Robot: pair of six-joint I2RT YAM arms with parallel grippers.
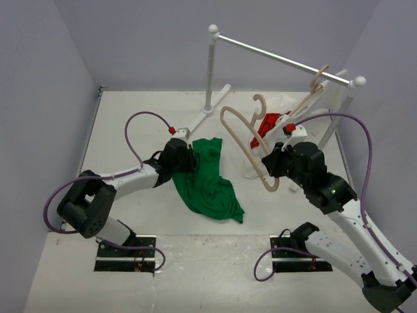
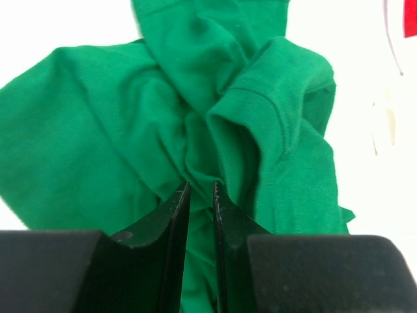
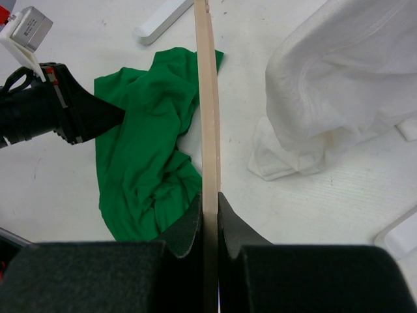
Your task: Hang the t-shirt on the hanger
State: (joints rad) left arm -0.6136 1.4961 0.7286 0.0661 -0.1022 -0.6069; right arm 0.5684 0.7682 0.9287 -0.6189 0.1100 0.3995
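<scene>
Light tan wood, thin and narrow-edged: hanger (image 3: pixel 207 117), running straight up the middle of the right wrist view and clamped edge-on between the closed fingers of right gripper (image 3: pixel 210 199). Seen from the top camera, held at centre right with its curved hook uppermost. Green t-shirt (image 1: pixel 207 179) crumpled at centre of the top view on table (image 1: pixel 130 117). Left gripper (image 2: pixel 201 189) nearly closed, over the green cloth, not yet holding it. White garment (image 3: pixel 332 85) heaped at upper right of the right wrist view. Second hanger (image 1: pixel 317 81) hooked on rack (image 1: pixel 273 55), upper right.
</scene>
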